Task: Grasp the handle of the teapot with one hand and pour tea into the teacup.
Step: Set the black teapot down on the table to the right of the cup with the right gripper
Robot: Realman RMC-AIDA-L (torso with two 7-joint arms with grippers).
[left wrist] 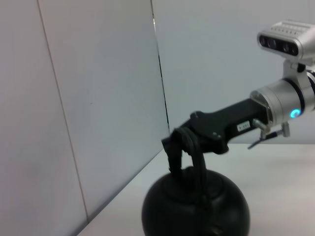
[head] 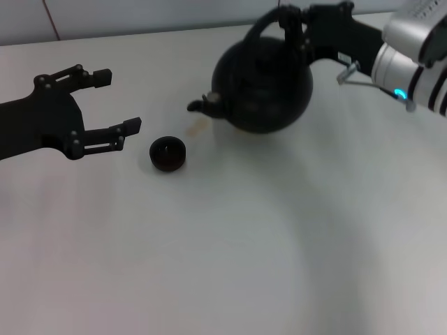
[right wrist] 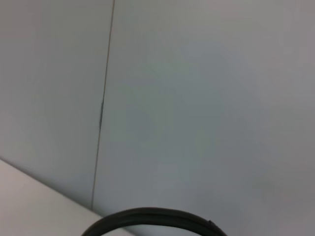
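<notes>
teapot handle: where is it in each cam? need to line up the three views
Head view: the handle arches over the teapot at upper centre-right, with the right gripper closed on its top.
Left wrist view: handle at lower centre, rising from the teapot, clamped by the right gripper.
Right wrist view: only a dark arc along the bottom edge.
Shared landmark: the handle's arch itself.

— What does the teapot (head: 265, 84) look like up close?
— Matt black, slightly grainy, like cast iron; its handle (head: 269, 22) is the same dull black.
— And the cup (head: 167, 153)?
— Dark and matt too.
— The grippers?
— The left gripper (head: 115, 101) and right gripper (head: 293, 24) look like matt black plastic; the right arm's wrist (head: 412, 52) is smooth silver-grey metal. The table (head: 244, 244) is smooth, pale and faintly sheened.
</notes>
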